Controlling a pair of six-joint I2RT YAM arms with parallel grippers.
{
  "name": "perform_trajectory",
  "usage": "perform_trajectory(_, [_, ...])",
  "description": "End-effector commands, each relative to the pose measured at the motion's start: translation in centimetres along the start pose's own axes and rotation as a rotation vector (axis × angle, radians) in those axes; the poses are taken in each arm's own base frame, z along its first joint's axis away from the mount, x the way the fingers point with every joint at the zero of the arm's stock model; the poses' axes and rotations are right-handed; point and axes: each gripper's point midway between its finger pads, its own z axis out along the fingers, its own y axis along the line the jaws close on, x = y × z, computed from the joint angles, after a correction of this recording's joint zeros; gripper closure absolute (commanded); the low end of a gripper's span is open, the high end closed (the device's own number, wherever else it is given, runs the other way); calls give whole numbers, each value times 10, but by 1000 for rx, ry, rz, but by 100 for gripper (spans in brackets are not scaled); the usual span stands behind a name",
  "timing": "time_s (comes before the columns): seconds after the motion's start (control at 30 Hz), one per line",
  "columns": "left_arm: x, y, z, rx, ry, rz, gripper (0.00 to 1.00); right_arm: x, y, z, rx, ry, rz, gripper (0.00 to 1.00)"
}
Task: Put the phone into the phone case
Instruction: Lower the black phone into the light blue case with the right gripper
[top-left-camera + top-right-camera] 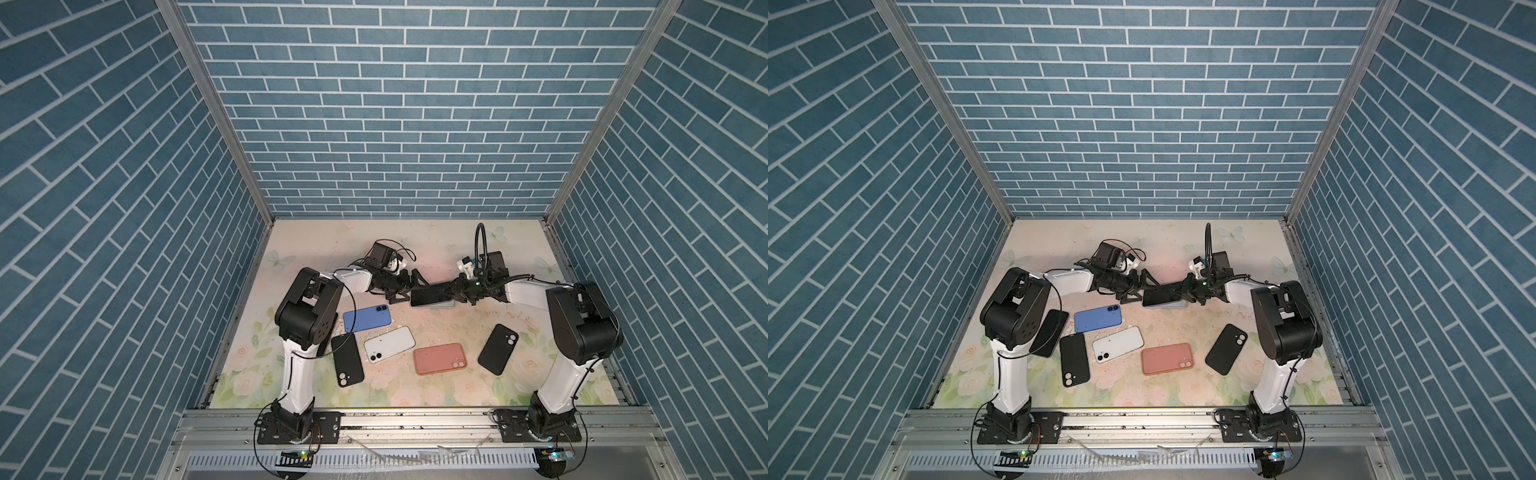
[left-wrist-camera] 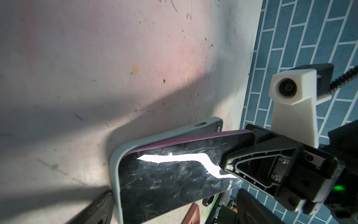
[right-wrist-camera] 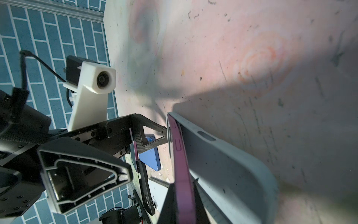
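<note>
The phone has a black screen and a purple rim. It lies tilted in the pale grey-blue phone case at mid-table, in both top views. Its left end sits inside the case rim, while its right end stands lifted off the case. My right gripper is shut on the phone's purple edge at that raised end. My left gripper is open, with its fingers on either side of the left end of case and phone. One fingertip is close against that end.
Nearer the front lie a blue phone case, a white one, a salmon one and two black ones. Blue brick walls close in three sides. Both arms meet over the middle of the floral mat.
</note>
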Motion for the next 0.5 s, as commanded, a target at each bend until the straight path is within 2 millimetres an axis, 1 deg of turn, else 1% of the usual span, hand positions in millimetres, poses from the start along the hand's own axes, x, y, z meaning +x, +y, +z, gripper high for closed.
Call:
perform_trajectory(0.0, [8, -3, 15, 9, 23, 18, 0, 36, -113, 1, 454, 28, 105, 90])
perform_trajectory(0.27, [2, -8, 8, -8, -18, 34, 1, 20, -97, -16, 494, -10, 21, 77])
perform_trajectory(0.47, [3, -9, 5, -8, -32, 30, 0, 8, -88, -27, 535, -29, -39, 66])
